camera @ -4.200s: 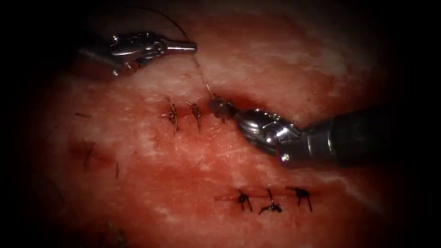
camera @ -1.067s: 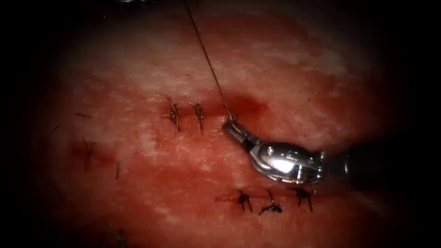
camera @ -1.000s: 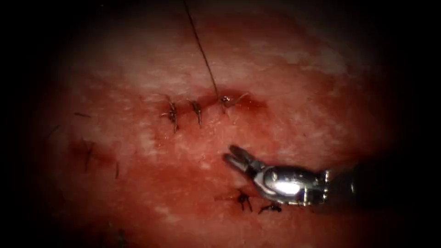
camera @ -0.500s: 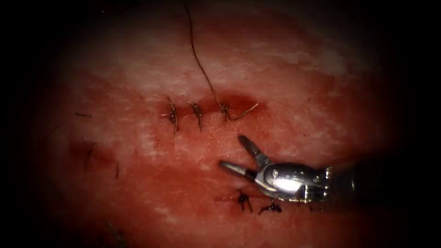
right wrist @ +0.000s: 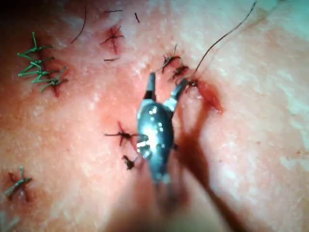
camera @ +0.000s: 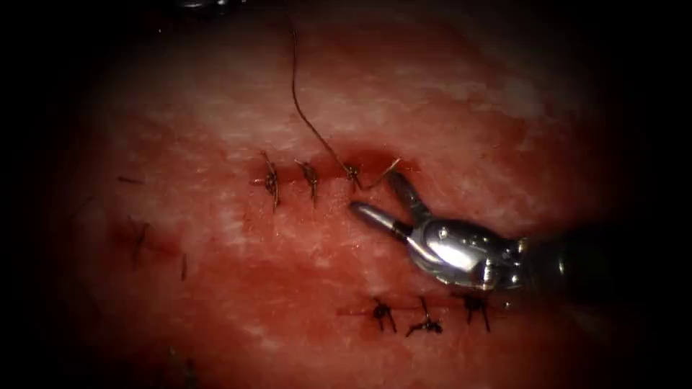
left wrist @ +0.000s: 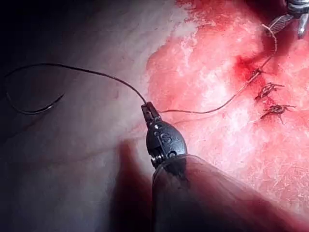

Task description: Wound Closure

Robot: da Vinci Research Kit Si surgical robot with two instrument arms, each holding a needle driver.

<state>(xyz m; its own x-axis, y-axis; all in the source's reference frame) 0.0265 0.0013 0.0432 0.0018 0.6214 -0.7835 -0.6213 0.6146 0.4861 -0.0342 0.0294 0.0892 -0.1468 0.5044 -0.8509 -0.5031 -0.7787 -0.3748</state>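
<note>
My right tool [camera: 376, 193] stands open just below and to the right of the newest knot [camera: 352, 171], with nothing in its jaws. One fingertip [camera: 395, 178] lies beside the short thread tail [camera: 383, 171]. The right wrist view shows these jaws [right wrist: 166, 81] spread next to that knot [right wrist: 193, 83]. My left tool [left wrist: 148, 108] is shut on the long thread [left wrist: 212, 110], which runs slack to the knot [left wrist: 256, 75]. The needle [left wrist: 34, 111] lies free on pale tissue beyond the left tool, held by neither tool and outside the tissue. In the endoscope view the thread [camera: 294, 86] rises from the knot towards the top edge.
Two finished stitches [camera: 272, 180] [camera: 310, 176] sit left of the newest knot on the same cut [camera: 389, 160], which is wet with red fluid. A second row of stitches [camera: 425, 324] lies below the right tool. Cut thread ends [camera: 137, 241] lie at the left.
The right tool let go of the thread tail at the knot, dropped away and opened wide, then came back up beside the knot. The long thread went from taut to slack.
</note>
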